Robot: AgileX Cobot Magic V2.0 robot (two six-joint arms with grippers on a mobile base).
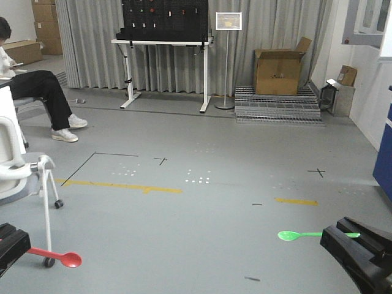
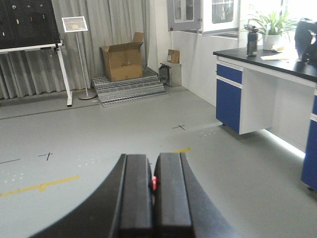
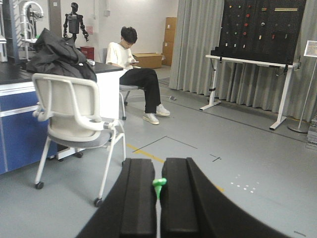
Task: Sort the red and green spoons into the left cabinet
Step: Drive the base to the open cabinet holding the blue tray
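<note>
**A:** Grey floor (image 1: 196,202), a blue-and-white cabinet in view. At 7 o'clock the left tool (image 2: 152,157) is clamped tight on the red spoon (image 1: 67,260) by its handle end.

**B:** At 4 o'clock the right tool (image 3: 159,161) pinches the green spoon (image 1: 294,235) the same way.

**A:** Risks?

**B:** Thin handles, held at the tip. A jolt could swivel or drop one. The chair (image 1: 15,174) beside the red spoon might snag it.

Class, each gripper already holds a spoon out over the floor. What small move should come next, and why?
Probably keep both grippers shut and turn the base to face the cabinet. The left gripper clamps the red spoon, the right gripper the green spoon, and the left wrist view shows it on the right.
</note>
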